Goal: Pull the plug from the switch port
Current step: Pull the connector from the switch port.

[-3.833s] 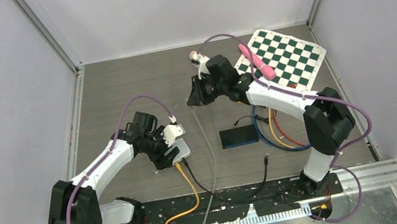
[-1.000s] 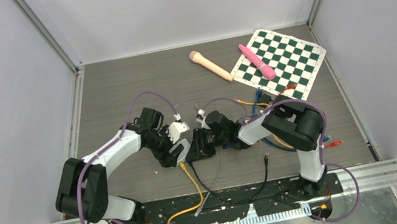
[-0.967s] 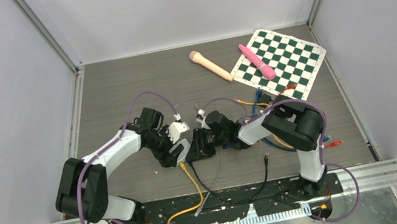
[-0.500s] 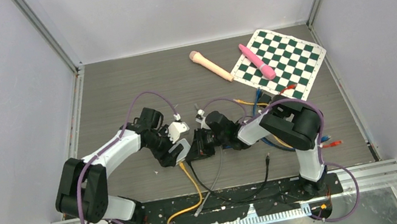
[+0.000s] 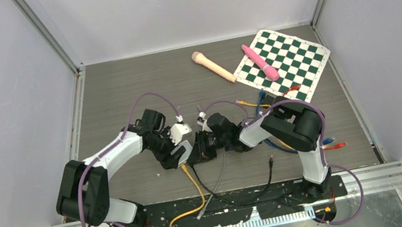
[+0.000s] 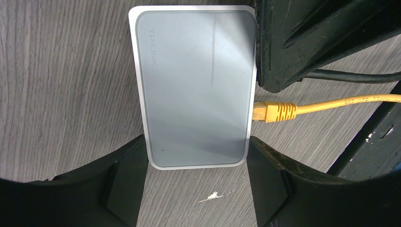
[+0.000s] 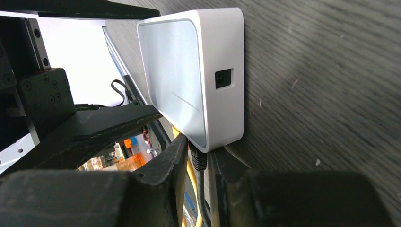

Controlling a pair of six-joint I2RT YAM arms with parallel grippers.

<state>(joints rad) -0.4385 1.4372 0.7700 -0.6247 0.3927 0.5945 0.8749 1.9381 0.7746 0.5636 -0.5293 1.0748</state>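
Right arm and right hand (image 7: 199, 147) have come away from the far side of the desk (image 5: 119, 90) and folded in against the flat, round-cornered grey plastic network switch (image 6: 196, 85), while the peach-coloured rounded stick (image 5: 213, 66) now lies well beyond the switch, beside the green-and-white chequered mat (image 5: 283, 64). Over the last second almost nothing has shifted. The switch lies flat on the grey wood-grain desk, its smooth matte top faintly embossed with a brand name. The left hand (image 6: 196, 152) spans its width, one dark finger against each long side, bracing it. At the port edge of the switch the ribbed yellow moulded plug (image 6: 274, 111) on its yellow cable is seated. Next to it the black plug (image 7: 199, 163) also sits in its port, with the right hand drawn in narrow on either side of it. Whether those pads truly pinch it I cannot tell. So the bracing and the approach look done. The pull itself is not, since no plug has left the switch. The likely remainder is a firm pinch and a straight draw away from the port edge.
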